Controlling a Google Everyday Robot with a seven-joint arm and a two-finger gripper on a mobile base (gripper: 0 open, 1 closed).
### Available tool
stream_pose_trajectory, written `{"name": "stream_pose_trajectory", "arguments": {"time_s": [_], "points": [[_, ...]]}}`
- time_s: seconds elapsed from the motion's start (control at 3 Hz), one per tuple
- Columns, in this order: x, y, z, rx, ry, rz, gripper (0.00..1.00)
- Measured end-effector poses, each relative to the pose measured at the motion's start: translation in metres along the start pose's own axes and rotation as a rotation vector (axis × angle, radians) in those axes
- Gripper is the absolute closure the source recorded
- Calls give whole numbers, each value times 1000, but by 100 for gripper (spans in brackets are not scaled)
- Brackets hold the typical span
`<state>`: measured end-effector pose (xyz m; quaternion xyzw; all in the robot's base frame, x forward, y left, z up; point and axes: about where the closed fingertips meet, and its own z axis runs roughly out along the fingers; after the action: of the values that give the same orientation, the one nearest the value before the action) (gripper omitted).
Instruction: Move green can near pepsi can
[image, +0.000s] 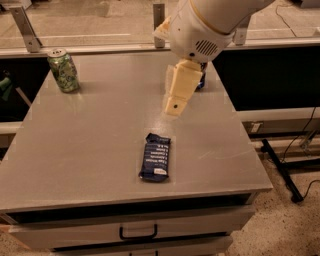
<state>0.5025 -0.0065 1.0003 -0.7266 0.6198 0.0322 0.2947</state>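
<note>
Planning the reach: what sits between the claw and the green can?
Only bare tabletop, in the camera view. The claw hangs over mid-table, the green can stands far left; the snack packet lies nearer the front.

Warm, fairly dim light falls from above on the grey worktop (75, 150), leaving a soft pale sheen near its middle. The cream claw (173, 105), hanging above the worktop's far right part, catches the light brightly
</note>
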Motion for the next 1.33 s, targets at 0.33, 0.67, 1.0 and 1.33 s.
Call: {"name": "stream_pose_trajectory", "arguments": {"time_s": [0.33,0.67,1.0,1.33], "points": [[0,0,0,0,0,0,0],[-5,-5,-3,2,-18,-14,0],[-47,-28,27,7,-123,-54,0],[-107,-63,75,23,-281,-94,0]]}}
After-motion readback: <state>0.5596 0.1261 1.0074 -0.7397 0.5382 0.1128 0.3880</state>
